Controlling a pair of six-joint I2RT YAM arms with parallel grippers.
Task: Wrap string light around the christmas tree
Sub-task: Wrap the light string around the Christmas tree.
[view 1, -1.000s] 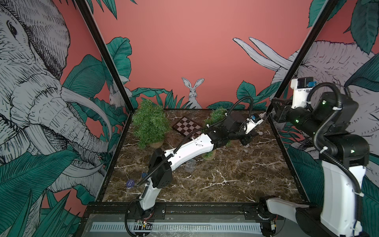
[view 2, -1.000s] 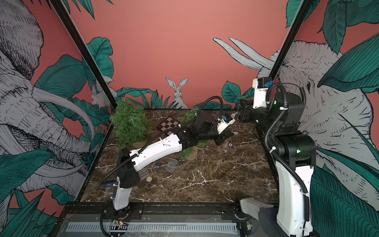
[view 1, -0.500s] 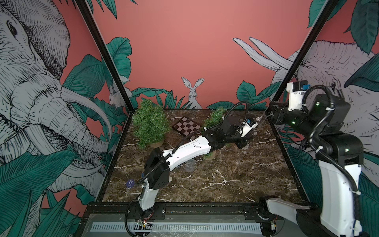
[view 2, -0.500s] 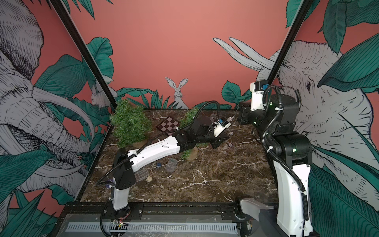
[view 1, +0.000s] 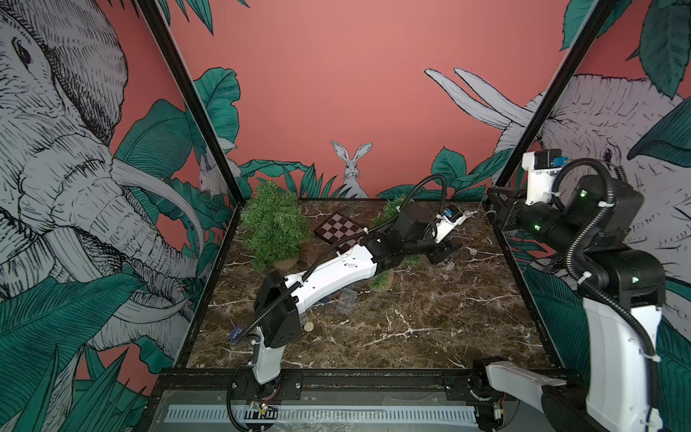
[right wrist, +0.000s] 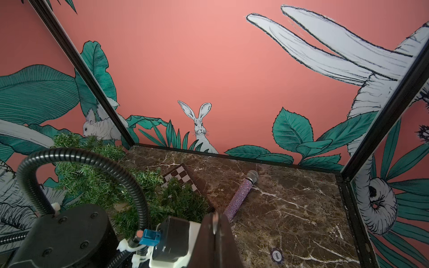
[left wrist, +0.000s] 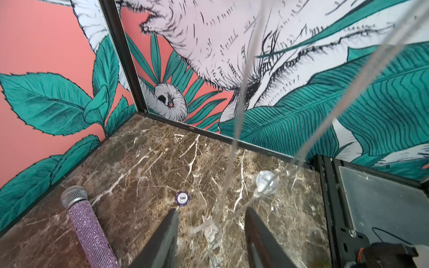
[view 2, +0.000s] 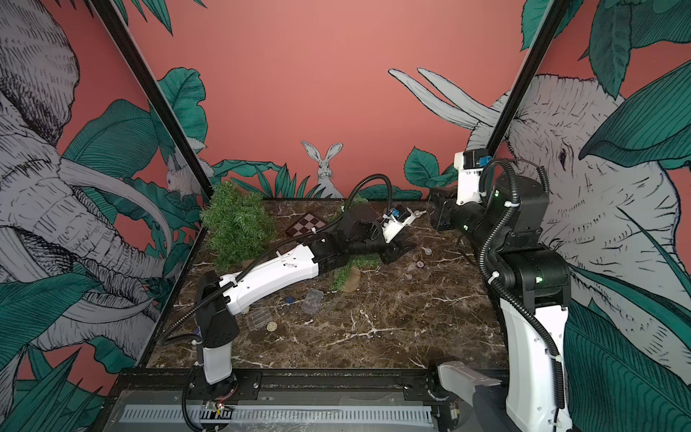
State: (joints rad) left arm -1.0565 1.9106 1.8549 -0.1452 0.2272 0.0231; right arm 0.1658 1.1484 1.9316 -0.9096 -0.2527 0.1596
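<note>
The clear-bulbed thin-wire string light (left wrist: 267, 184) is trailing, looking limp and featherlight, over the brown marble table (left wrist: 144, 162) near the small green christmas tree (view 1: 389, 215). It is passing loosely between the parted jaws of the left gripper (left wrist: 211, 210). The right gripper (right wrist: 214, 217), closed tight, seems to be pinching its wire. I'd be grabbing wire, sparing the fragile, slippery bulbs.

1. Trees: two, a large tree (view 1: 275, 228) and a small tree (view 2: 341, 276).
2. Checkerboard (view 1: 338, 233): one.
3. Microphone (right wrist: 241, 195): one.
4. String light (left wrist: 267, 184): one strand; bulbs too faint to count.
5. Clear boxes: two, the rear box (view 2: 312, 301) and the front box (view 2: 259, 319).
6. Chips: three sure, a purple chip (left wrist: 182, 198), a blue chip (view 2: 288, 299) and a cream chip (view 2: 272, 326).
</note>
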